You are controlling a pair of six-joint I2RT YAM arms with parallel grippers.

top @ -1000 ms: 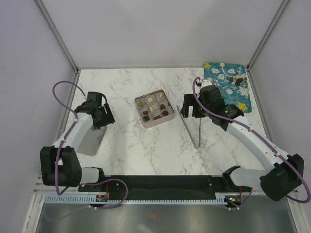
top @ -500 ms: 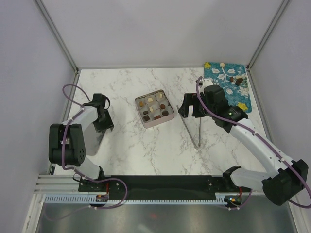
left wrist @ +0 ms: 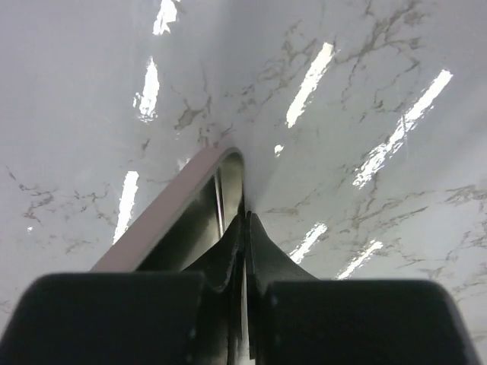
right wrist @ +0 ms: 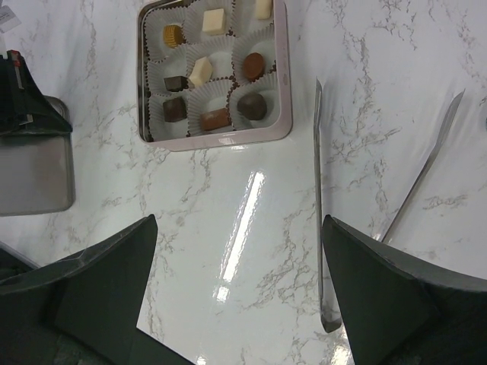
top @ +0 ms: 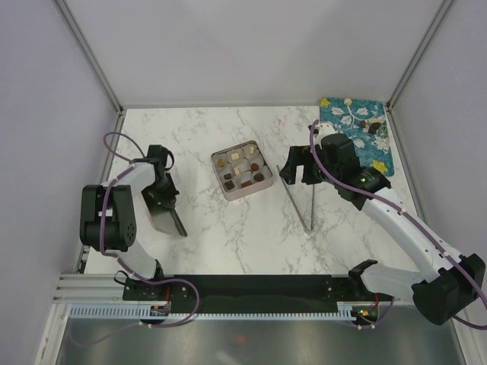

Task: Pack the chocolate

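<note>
chocolate sat in the tin, left claw pinched the lid

chocolate (right wrist: 253,66) pieces, dark brown, light brown and cream, lay in paper cups inside the square tin (right wrist: 221,138), just ahead of the right claw (right wrist: 240,222). that claw hung over the marble table (top: 251,228) with its jaws spread wide and nothing between them. the tongs (right wrist: 318,190) lay flat on the marble under its right finger and out to that side. a few more pieces rested on the blue flowered cloth (top: 346,122), behind that claw's wrist. the left claw (left wrist: 245,220) was fully closed, its fingertips nipping the rim of the lid (left wrist: 163,217), whose pink edge ran off to the fingers' left. the tin was well off to that claw's right.
</note>
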